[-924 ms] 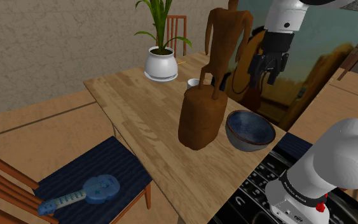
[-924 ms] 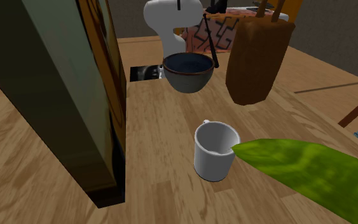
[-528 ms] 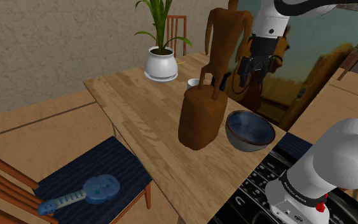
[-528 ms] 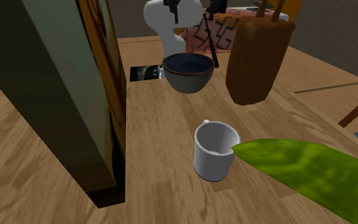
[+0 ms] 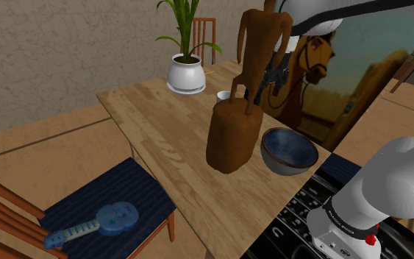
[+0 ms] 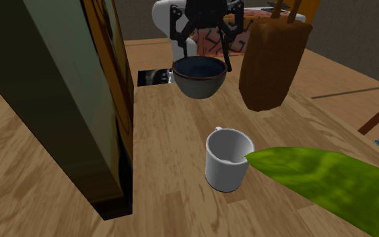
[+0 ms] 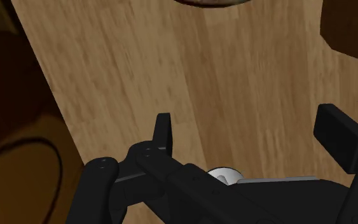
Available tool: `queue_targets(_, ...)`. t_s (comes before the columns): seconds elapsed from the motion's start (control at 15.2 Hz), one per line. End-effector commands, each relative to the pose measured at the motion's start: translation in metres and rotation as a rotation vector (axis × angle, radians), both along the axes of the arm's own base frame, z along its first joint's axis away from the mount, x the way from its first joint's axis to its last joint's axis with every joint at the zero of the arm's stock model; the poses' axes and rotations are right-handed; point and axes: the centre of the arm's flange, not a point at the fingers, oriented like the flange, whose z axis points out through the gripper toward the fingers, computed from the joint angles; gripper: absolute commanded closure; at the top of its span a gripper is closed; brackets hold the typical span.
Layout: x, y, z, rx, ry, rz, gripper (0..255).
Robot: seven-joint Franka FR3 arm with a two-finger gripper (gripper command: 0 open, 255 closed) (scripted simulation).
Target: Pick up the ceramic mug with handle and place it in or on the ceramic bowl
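At the second exterior view's left you have the dark back of a leaning painting (image 6: 66, 101), standing on the wooden table (image 6: 161, 195). Move right and you meet the gripper (image 6: 204, 27), hanging in the air and seen just above the rim of the bowl (image 6: 198, 75), which is dark blue inside. Its fingers (image 6: 176, 23) stand well apart with nothing between them. The wrist view tells you the same: both fingers (image 7: 163, 135) are spread over bare wood.

Right of centre is the mug (image 6: 228, 160). It is plain white, smooth, thick-walled and empty. It stands upright on the table with its mouth up and its long axis vertical. Its small handle sits at the far-left side of the rim, towards the bowl. The mug is well apart from the bowl, nearer that camera. A green leaf (image 6: 322, 178) overlaps its right side. Further right stands the brown carved figure (image 6: 273, 60).

In the shoulder view the mug (image 5: 223, 96) peeks out behind that figure (image 5: 234, 136), near the white plant pot (image 5: 185, 75).
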Motion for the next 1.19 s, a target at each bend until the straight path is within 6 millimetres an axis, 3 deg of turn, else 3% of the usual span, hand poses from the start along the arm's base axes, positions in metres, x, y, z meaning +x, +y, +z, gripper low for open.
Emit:
queue_targets(0.0, 0.023, -0.006, -0.012, -0.002, -0.014, 0.007, 0)
queue_targets(0.92, 0.176, -0.04, -0.084, -0.011, -0.098, 0.054, 0)
queue_targets(1.12, 0.183, -0.041, -0.097, -0.012, -0.102, 0.056, 0)
